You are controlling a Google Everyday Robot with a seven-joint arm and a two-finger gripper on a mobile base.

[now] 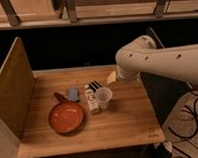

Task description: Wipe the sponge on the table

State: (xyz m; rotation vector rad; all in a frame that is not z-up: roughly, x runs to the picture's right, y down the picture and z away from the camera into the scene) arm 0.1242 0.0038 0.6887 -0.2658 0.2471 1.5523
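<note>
The sponge (73, 93) is a small blue-grey pad lying on the wooden table (124, 119), just behind the orange pan (67, 116) and left of the pale carton (92, 102). My white arm (156, 58) comes in from the right above the table's back right part. The gripper (111, 78) is at the arm's end, near the table's back edge, to the right of the sponge and apart from it, just behind the clear cup (104, 97). The arm's bulk mostly hides it.
A black-and-white striped item (95, 85) lies behind the carton. A tall tan panel (12, 83) stands along the table's left side and a dark panel (155, 85) at the right. Cables (187, 121) trail on the floor at right.
</note>
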